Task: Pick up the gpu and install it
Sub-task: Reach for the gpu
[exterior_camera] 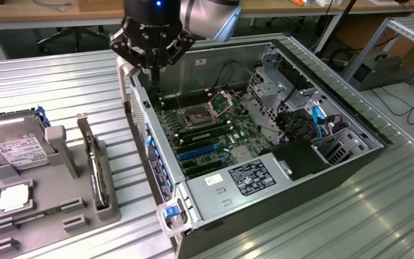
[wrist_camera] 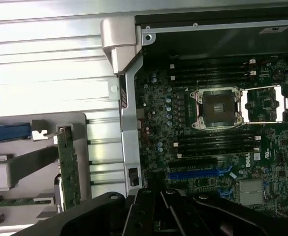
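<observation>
Hovering above the case wall (exterior_camera: 140,116), jaws pressed together on nothing, well apart from the gpu (exterior_camera: 93,162) upright in its grey rack (exterior_camera: 56,145) on the worktop (exterior_camera: 49,81), risking a toppled card if brought down on it unspread.

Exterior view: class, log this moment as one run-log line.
gripper shut, empty | over open computer case edge | gpu on edge in grey holder, not picked up

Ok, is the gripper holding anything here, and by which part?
Nothing is held. The gripper is shut and empty over the open computer case; the gpu stands on edge in the grey holder, untouched.
</observation>
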